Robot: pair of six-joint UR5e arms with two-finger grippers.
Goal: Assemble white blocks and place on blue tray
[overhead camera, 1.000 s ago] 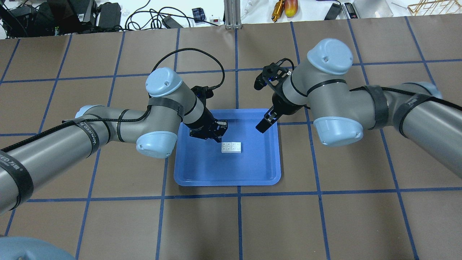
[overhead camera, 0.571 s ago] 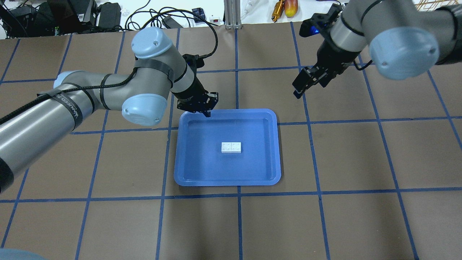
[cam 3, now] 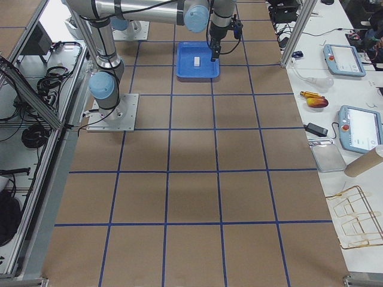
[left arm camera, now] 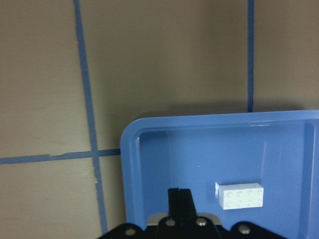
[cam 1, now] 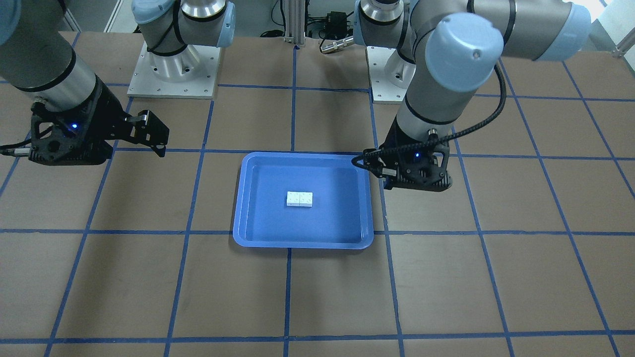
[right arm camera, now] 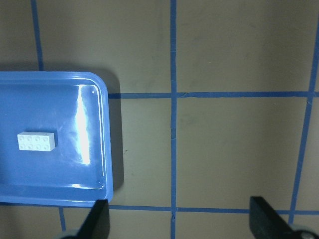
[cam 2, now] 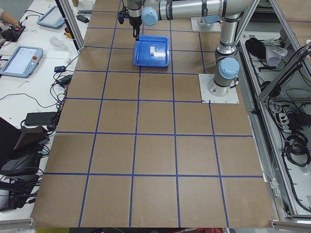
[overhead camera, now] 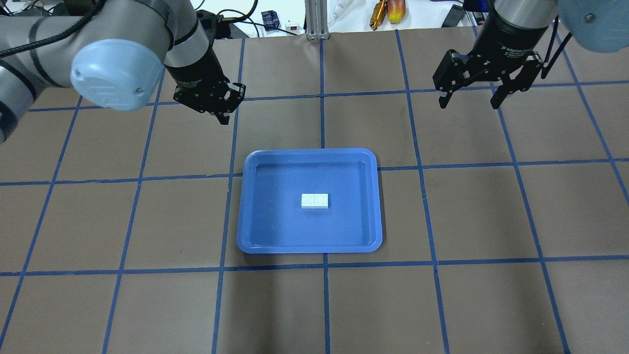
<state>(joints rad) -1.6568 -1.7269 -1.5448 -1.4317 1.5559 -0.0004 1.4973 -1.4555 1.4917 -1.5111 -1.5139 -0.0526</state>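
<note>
Brown gridded table point(overhead camera: 147, 221) holds blue tray point(overhead camera: 275, 221) with 2 joined white blocks point(overhead camera: 315, 200); left gripper point(overhead camera: 225, 117) clenched, right gripper point(overhead camera: 468, 102) released.

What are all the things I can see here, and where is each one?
blocks: 2, white, touching side by side in the tray's middle
tray: 1, blue, at the table's centre
table: 1, brown with a blue tape grid, under everything
tablets: 2 in the right-side view, pale-framed, on the bench beside the table
left arm: 1, grey with pale blue caps, raised off to one side beyond the tray
right arm: 1, same colours, raised off to the other side
left gripper: 1, black, shut, empty
right gripper: 1, black, open, empty
</note>
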